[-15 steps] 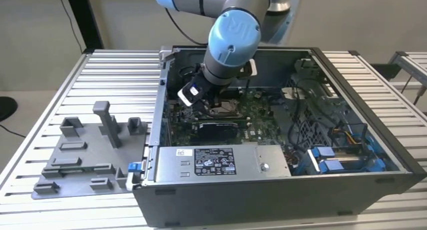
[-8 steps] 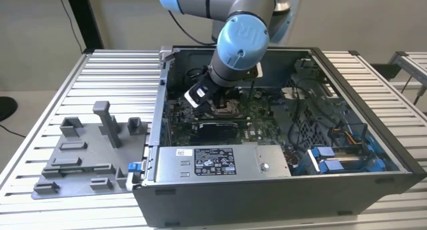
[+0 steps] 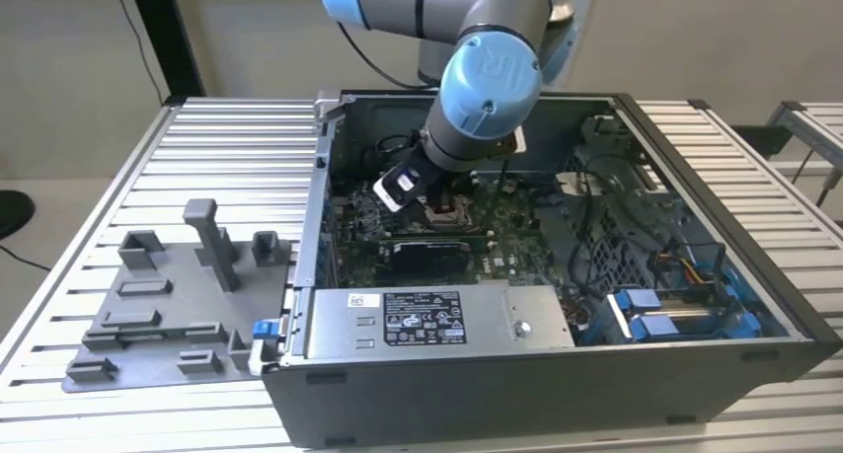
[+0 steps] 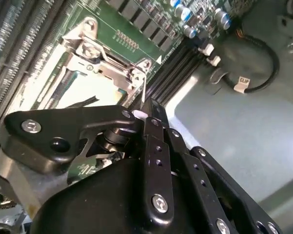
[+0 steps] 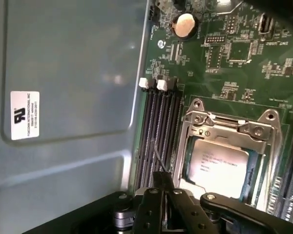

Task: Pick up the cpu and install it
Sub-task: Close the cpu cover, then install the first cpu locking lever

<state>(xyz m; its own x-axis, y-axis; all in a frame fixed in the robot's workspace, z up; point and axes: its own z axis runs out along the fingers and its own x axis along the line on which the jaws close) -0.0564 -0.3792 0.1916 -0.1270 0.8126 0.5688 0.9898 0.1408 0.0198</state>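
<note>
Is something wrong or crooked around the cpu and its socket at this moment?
Nothing stands out. The cpu lies flat and square inside the socket frame, edges parallel to it. The gripper hangs beside the memory slots at the socket's edge.

Above socket frame (image 5: 229,146): open, cpu (image 5: 219,165) seated inside.
Beside it: memory slots (image 5: 158,136).
Case wall (image 5: 73,97): bounded the room.

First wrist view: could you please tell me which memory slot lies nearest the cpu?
The slot beside the socket frame holding the cpu; the others sit toward the case wall.
</note>
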